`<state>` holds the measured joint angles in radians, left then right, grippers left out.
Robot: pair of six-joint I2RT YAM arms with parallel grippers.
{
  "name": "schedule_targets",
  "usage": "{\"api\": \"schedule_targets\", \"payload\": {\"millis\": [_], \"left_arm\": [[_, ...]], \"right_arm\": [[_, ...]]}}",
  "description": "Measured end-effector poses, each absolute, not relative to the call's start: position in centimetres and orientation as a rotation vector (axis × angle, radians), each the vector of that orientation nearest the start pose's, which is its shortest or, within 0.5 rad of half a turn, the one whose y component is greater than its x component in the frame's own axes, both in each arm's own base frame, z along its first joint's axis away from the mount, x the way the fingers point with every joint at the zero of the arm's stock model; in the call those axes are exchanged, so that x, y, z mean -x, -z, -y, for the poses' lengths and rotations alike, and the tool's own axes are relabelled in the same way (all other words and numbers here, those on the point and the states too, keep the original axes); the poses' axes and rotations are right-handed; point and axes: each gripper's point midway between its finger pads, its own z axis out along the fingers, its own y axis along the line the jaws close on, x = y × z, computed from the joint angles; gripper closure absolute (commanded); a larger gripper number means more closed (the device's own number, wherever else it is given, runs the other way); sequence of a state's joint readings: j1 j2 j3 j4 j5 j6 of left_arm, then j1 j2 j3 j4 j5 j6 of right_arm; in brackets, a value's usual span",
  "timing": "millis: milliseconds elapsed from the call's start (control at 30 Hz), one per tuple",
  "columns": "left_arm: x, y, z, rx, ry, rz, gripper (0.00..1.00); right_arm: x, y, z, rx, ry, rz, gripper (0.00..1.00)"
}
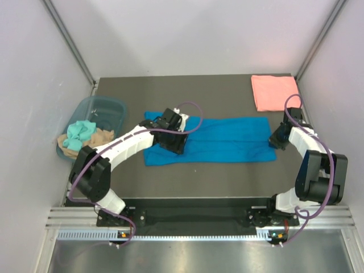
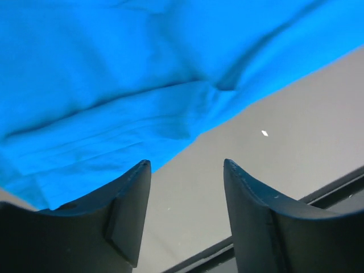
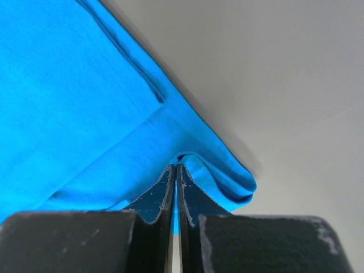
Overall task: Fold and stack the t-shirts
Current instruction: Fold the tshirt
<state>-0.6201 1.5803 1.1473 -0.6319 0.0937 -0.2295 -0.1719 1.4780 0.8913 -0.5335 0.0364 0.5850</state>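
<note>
No readable text, labels, numbers anywhere.

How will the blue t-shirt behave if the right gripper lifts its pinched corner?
Probably floppy: the blue t-shirt bunches around the right gripper, so it should drape. Likely light, being thin creased cloth. The unheld end may drag across the table.

Overhead looks down; wrists closely share blue shirt [image 2: 114,74].

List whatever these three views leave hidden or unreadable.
Top view: the left arm's wrist covers the left gripper and part of the blue t-shirt.
Top view: teal and tan cloth in the tub, too small to identify.
Right wrist view: how much cloth the right gripper pinches, hidden by its fingers.
Top view: salmon pink t-shirt's lower folds, under its top layer.
</note>
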Motion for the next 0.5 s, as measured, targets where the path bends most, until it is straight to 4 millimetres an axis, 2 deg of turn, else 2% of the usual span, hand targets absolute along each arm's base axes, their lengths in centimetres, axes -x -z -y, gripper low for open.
{"api": "schedule_targets", "payload": {"millis": [133,367,500], "left_arm": [[-26.8,-9.1,24.1,-0.677,0.381,-2.583,0.37],[-27.7,-7.2,23.4,-0.726,0.244,-2.583,0.34],[-27.7,-6.1,23.9,-0.783,0.198,-2.572,0.35]], "right_arm": [[-31.0,-5.1,3.7,-1.002,-0.082,-2.493,1.0],[-31.3,-5.2,3.4,-0.995,-0.105,-2.486,1.0],[-31.3,-5.3,3.3,-0.992,-0.116,-2.486,1.0]]}}
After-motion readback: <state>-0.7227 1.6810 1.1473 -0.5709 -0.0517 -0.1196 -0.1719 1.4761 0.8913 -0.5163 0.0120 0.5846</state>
